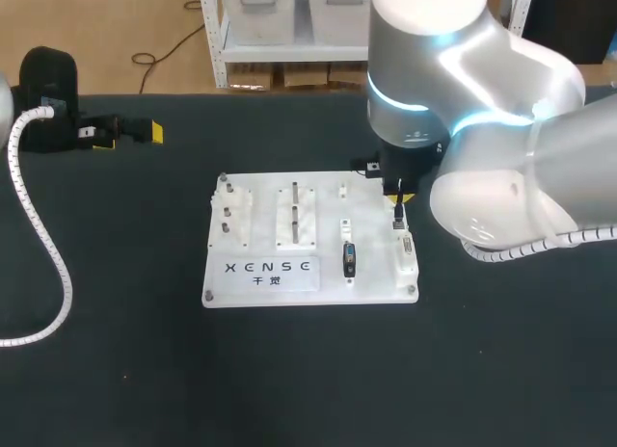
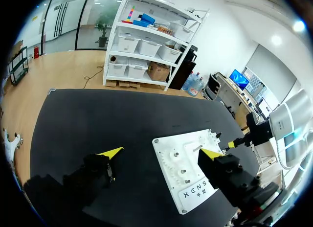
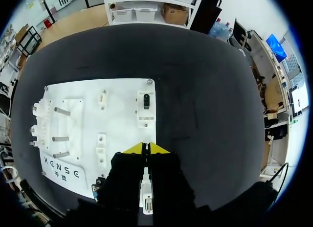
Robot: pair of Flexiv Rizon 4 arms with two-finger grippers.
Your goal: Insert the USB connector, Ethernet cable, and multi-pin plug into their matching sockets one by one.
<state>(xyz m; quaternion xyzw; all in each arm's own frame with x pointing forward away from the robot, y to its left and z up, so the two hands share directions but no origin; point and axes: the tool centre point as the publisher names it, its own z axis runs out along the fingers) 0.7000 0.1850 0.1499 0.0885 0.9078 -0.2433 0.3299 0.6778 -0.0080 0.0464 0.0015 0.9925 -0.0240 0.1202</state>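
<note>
Desk (image 1: 116,389): flat surface, matte black from edge to edge. White base board (image 1: 260,291): lay flat near the desk's middle, somewhat toward the far edge, with printed lettering along its near edge. Metal pegs (image 1: 228,213): stood upright at the board's left end. Slotted white blocks (image 1: 296,225): sat just beside the pegs.

we saw dark capital lettering (image 1: 268,267), with two smaller characters beneath it, printed on the white board (image 1: 326,211) by its near left corner. nothing else was legible to us.
</note>
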